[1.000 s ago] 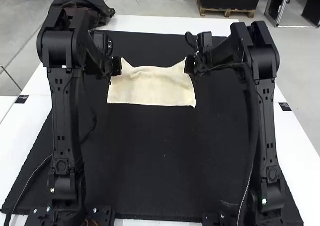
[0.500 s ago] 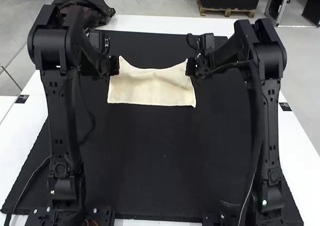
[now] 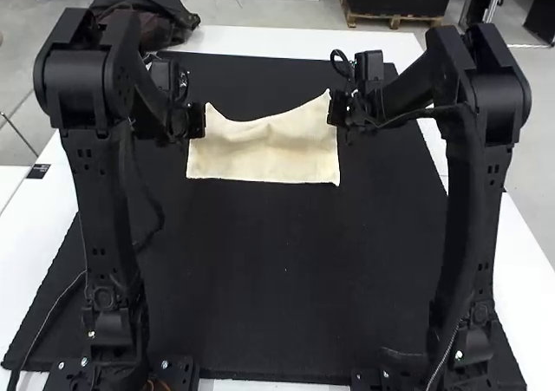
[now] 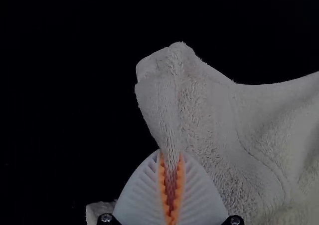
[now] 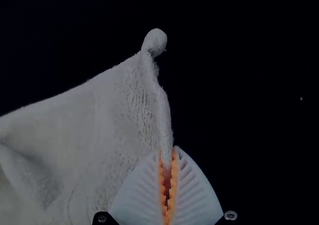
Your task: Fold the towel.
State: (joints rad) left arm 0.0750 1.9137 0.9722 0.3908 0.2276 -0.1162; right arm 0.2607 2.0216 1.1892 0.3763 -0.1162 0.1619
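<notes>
The black mat (image 3: 286, 278) is filling most of the high view, and the towel (image 3: 264, 153) is lying across it at the upper middle of the frame, its near edge running almost straight and its far edge sagging between two corners. It is looking soft, light and limp, so it is probably going to droop wherever nothing is supporting it; the pile is likely giving good grip, with nothing fragile to fear. The left gripper (image 4: 171, 157) is pinching a gathered ridge near the far left corner, the right gripper (image 5: 168, 155) a side edge near the far right one. Those corners are seeming the right holds, kept evenly taut, as the small curled tip (image 5: 155, 41) beyond the right gripper is risking a rumpled fold
</notes>
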